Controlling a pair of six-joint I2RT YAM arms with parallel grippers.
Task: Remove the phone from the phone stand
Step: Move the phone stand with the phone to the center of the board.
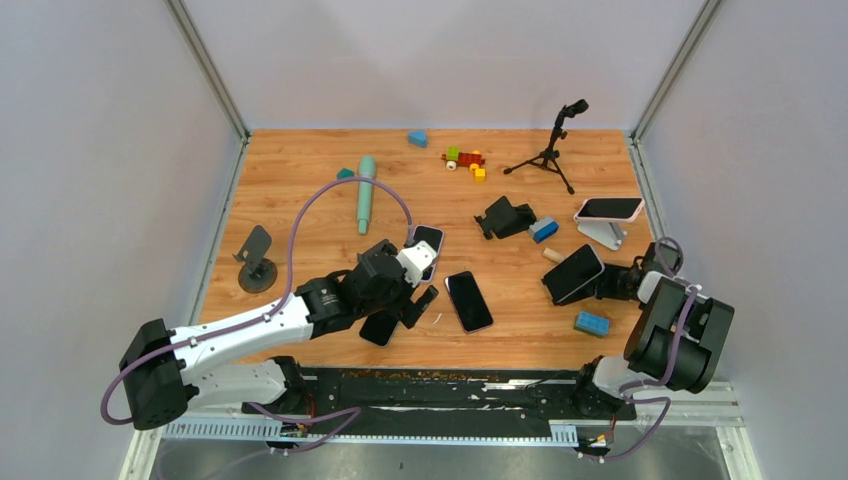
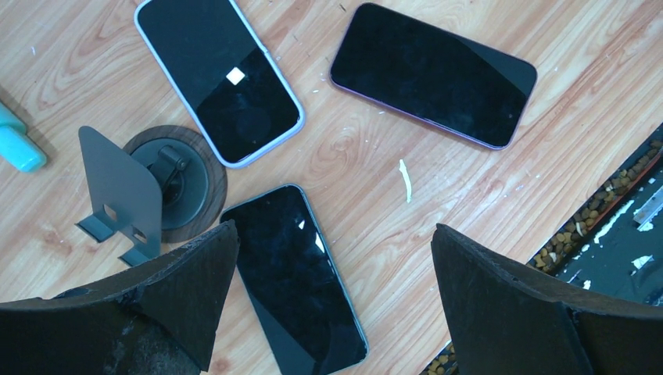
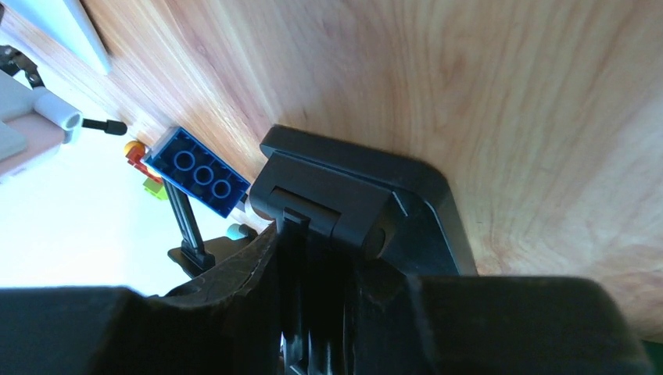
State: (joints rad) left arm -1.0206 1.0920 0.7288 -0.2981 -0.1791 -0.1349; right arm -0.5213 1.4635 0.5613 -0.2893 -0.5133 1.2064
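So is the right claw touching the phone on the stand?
Not that I can see: the right wrist view shows the right claw clamped on the hinged arm of the black stand.

Teal block (image 2: 17, 144) cut by left edge, contents of right claw (image 3: 313, 266) partly in shadow, toy pieces (image 1: 463, 160) too small

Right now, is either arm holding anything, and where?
Left gripper: open, holding nothing. Right gripper: shut on the thick hinged arm of the black stand.
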